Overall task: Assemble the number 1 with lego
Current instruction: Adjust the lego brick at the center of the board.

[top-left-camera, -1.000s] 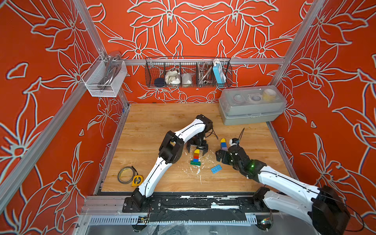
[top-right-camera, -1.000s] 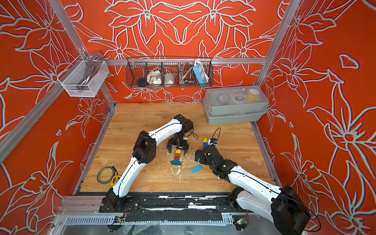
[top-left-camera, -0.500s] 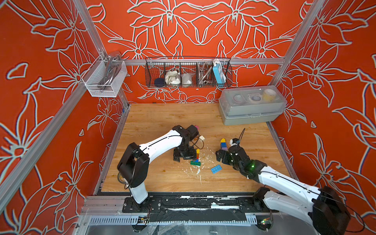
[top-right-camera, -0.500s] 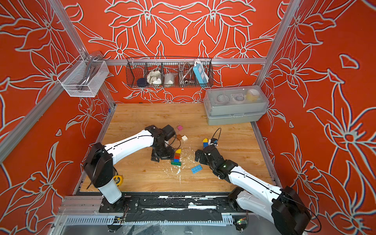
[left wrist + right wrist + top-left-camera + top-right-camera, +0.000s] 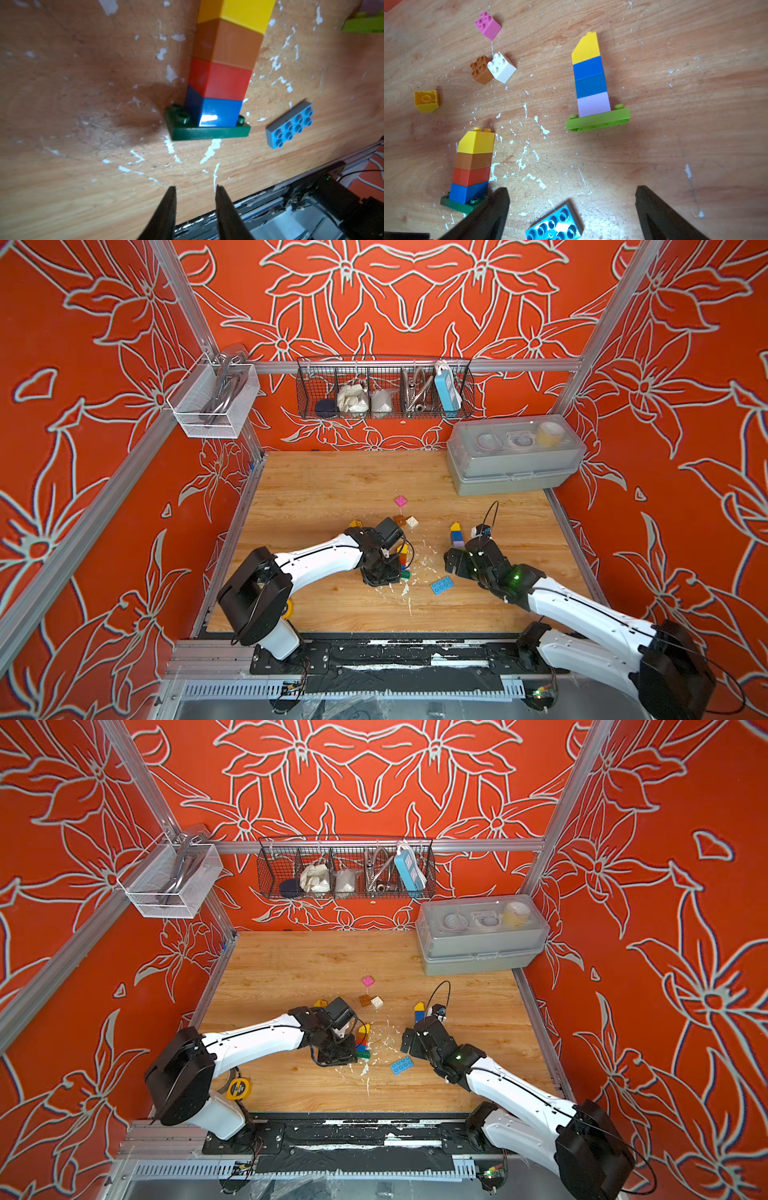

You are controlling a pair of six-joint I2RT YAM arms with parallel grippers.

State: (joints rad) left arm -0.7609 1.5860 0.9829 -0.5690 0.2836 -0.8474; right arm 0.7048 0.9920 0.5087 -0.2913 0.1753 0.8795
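Left hand [image 5: 195, 187], partly open and empty, points downward just beside the brick tower [image 5: 220, 83]; right hand [image 5: 572, 190] hovers spread wide.

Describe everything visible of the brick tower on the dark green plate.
The tower is glossy plastic: top to bottom, a yellow sloped brick, brown brick, red brick and blue brick, pressed onto a dark green studded plate. It lies on its side on the wooden table, plate on edge. The partly open left gripper is close by, not touching.

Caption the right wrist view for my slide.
Open right gripper near a light blue plate, facing a lime-based tower and a green-based tower.
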